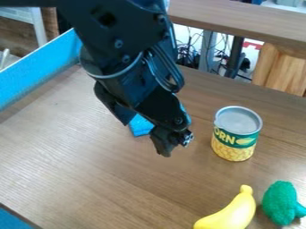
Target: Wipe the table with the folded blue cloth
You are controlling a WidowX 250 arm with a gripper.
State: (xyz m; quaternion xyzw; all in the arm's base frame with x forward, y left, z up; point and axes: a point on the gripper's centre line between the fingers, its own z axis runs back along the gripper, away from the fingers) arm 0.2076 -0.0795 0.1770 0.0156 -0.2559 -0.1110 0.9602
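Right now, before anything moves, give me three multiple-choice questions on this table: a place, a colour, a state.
1. What lies right beside the banana?
A) The broccoli
B) A spoon
C) A cup

2. What colour is the object partly hidden by the robot arm?
A) Red
B) White
C) Blue

3. How does the can sit?
A) On its side
B) Upright
C) Tilted

1: A, the broccoli is just right of the banana in the picture.
2: C, the part that shows is bright blue.
3: B, its round lid faces up.
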